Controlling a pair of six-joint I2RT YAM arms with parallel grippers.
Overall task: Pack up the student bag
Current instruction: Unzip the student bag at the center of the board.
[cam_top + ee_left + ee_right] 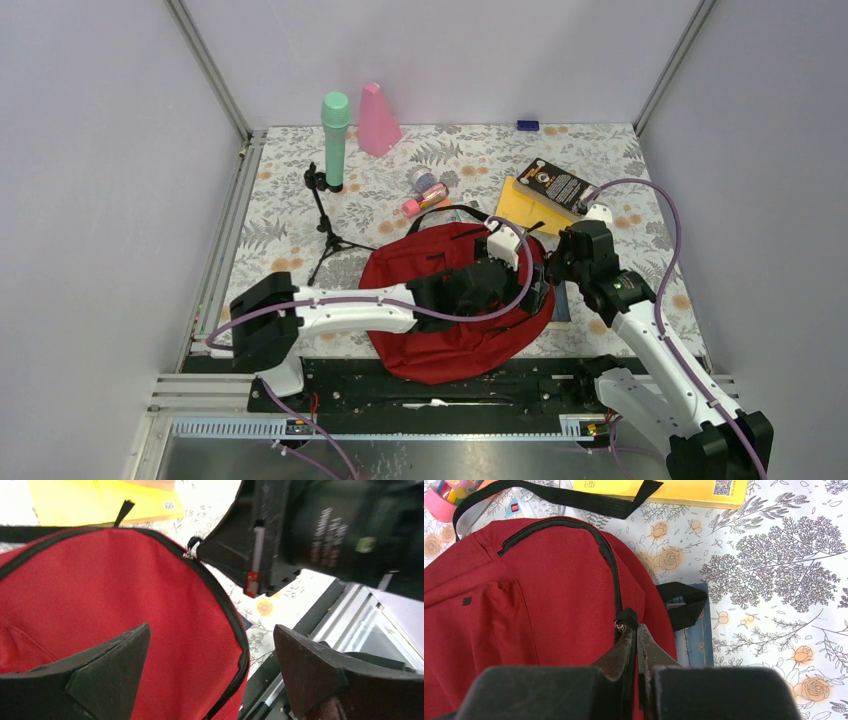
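The student bag (440, 345), a big red backpack with black zipper lines, lies flat at the table's near middle. My left gripper (211, 629) hovers over the bag's right side (100, 590), open wide with nothing between its fingers. The zipper line curves between its fingertips. My right gripper (634, 628) is shut on the black zipper pull (625, 618) at the bag's right edge (549, 590). In the left wrist view, the right gripper (260, 555) holds the pull (191, 551) just beyond the left fingers. From above, both grippers (520, 290) (552, 270) meet at the bag's right rim.
A yellow book (530, 205) with a black packet (558, 185) on it lies behind the bag. A blue book (696, 640) pokes out under the bag's right side. A green microphone on a stand (334, 135), a pink cone (378, 118) and a clear tub with a pink lid (425, 198) stand further back.
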